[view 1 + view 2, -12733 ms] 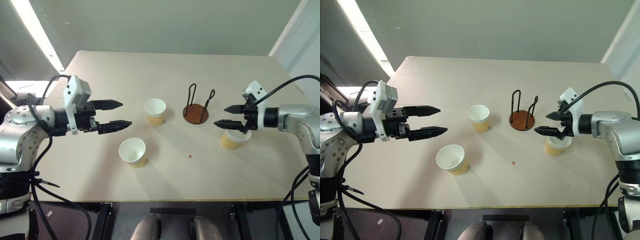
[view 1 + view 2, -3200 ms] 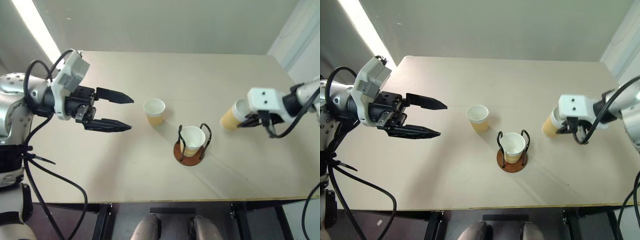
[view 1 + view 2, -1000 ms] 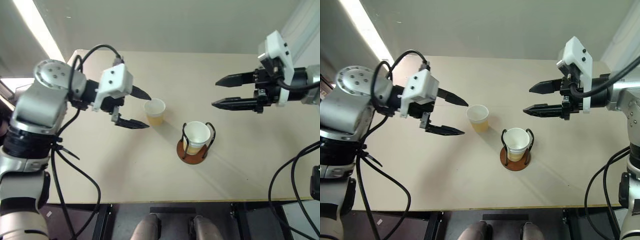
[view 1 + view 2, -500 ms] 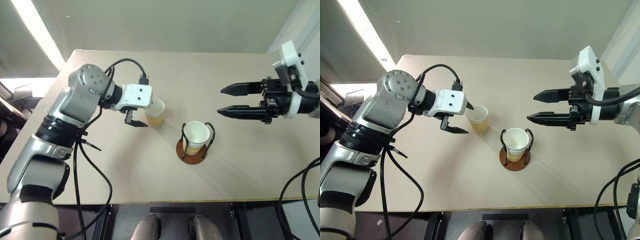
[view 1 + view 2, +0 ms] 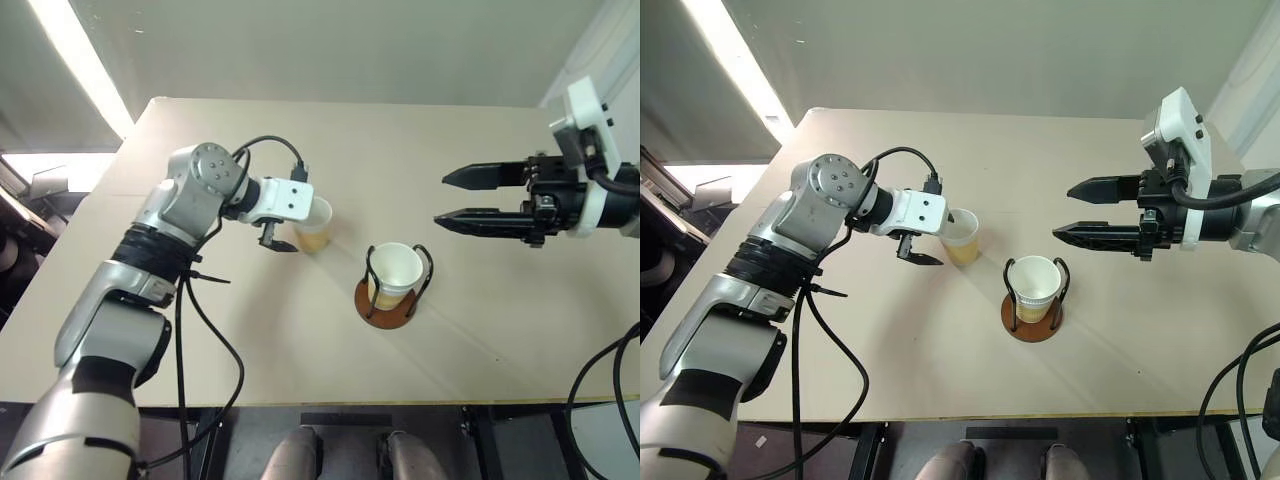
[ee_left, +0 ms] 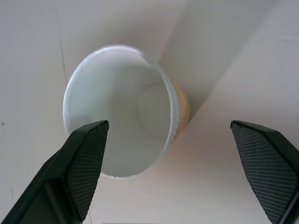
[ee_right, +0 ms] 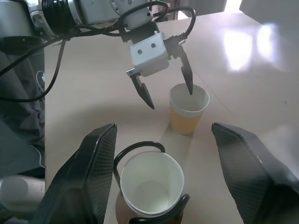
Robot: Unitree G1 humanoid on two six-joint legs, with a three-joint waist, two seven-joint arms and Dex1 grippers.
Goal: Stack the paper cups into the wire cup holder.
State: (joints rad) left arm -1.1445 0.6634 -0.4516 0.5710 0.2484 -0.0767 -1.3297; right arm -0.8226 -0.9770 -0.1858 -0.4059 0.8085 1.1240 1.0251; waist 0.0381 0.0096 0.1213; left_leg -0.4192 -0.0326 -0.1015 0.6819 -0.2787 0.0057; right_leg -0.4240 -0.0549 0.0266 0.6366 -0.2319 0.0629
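left gripper moved onto loose cup, jaws released | holder: seemingly two nested cups | right jaws released

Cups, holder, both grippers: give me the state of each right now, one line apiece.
Loose paper cup: upright on the table, empty, not gripped.
Cups in the holder: nested, upright between the wire loops.
Wire cup holder: standing on the table, loaded.
Left gripper: open, one finger over the loose cup's mouth, the other outside its wall.
Right gripper: open, empty, raised above the table.
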